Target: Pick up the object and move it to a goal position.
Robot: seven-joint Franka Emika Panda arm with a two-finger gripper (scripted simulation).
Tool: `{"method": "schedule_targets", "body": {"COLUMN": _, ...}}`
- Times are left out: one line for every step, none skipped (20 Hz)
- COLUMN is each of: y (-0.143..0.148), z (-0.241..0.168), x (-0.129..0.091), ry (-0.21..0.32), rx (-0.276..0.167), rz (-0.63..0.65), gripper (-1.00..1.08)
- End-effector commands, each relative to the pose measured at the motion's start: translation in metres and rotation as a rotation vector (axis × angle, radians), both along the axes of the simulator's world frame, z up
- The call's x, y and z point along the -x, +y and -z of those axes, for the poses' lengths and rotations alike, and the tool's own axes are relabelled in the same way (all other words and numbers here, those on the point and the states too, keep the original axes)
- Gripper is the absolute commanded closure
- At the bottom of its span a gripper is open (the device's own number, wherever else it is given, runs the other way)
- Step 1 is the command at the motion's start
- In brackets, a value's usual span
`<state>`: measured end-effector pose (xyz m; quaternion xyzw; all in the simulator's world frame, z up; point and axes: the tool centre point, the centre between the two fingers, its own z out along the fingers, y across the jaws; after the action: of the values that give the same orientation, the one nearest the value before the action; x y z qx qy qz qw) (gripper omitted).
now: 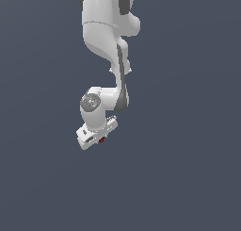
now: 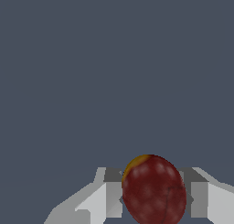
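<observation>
White and compact, the gripper [image 1: 98, 138] hangs at the low end of the arm [image 1: 106, 41], which reaches down from the top edge of the exterior view against a plain slate-grey ground [image 1: 188, 131]. The wrist bends so that the hand tilts toward the exterior view's left, its flat underside showing as a pale block.

In the wrist view the gripper [image 2: 153, 198] shows two light grey fingers [image 2: 112, 195], one on each side of the object [image 2: 153, 191]. The object is a dark red, egg-shaped blob with paler mottling, a few thin dark lines across its skin and a small yellow-orange patch on its upper edge. It sits squarely between the fingers, and the inner pads meet its sides with no gap visible, so the hand is closed around it and holds it.

From the exterior view the object [image 1: 101, 140] appears only as a tiny red speck at the lower edge of the hand, toward the exterior view's right of the pale block, mostly hidden by the gripper body. It is far smaller than the hand that carries it.

Nothing but the even grey ground lies behind the object in either view, and no shadow or contact line shows whether it touches a surface; that cannot be told.
</observation>
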<state>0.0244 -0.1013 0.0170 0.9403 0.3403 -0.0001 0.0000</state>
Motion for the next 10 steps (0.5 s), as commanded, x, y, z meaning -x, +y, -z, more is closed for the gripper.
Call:
{"method": "schedule_targets", "body": {"y": 0.0, "z": 0.0, "x": 0.0, "ry": 0.0, "rx": 0.0, "rz": 0.0, "gripper": 1.08}}
{"method": "schedule_targets", "body": {"y": 0.0, "z": 0.0, "x": 0.0, "ry": 0.0, "rx": 0.0, "rz": 0.0, "gripper": 1.08}}
{"method": "schedule_targets", "body": {"y": 0.0, "z": 0.0, "x": 0.0, "ry": 0.0, "rx": 0.0, "rz": 0.0, "gripper": 1.08}}
{"method": "schedule_targets", "body": {"y": 0.001, "z": -0.001, "x": 0.0, "ry": 0.0, "rx": 0.0, "rz": 0.0, "gripper": 1.08}}
{"method": "schedule_targets", "body": {"y": 0.001, "z": -0.002, "x": 0.0, "ry": 0.0, "rx": 0.0, "rz": 0.0, "gripper": 1.08}}
{"method": "schedule_targets", "body": {"y": 0.002, "z": -0.003, "x": 0.001, "ry": 0.0, "rx": 0.0, "rz": 0.0, "gripper": 1.08}}
{"method": "schedule_targets", "body": {"y": 0.004, "z": -0.005, "x": 0.001, "ry": 0.0, "rx": 0.0, "rz": 0.0, "gripper": 1.08}}
{"method": "schedule_targets", "body": {"y": 0.005, "z": -0.008, "x": 0.002, "ry": 0.0, "rx": 0.0, "rz": 0.0, "gripper": 1.08}}
{"method": "schedule_targets", "body": {"y": 0.007, "z": -0.01, "x": 0.003, "ry": 0.0, "rx": 0.0, "rz": 0.0, "gripper": 1.08}}
{"method": "schedule_targets", "body": {"y": 0.009, "z": -0.013, "x": 0.004, "ry": 0.0, "rx": 0.0, "rz": 0.0, "gripper": 1.08}}
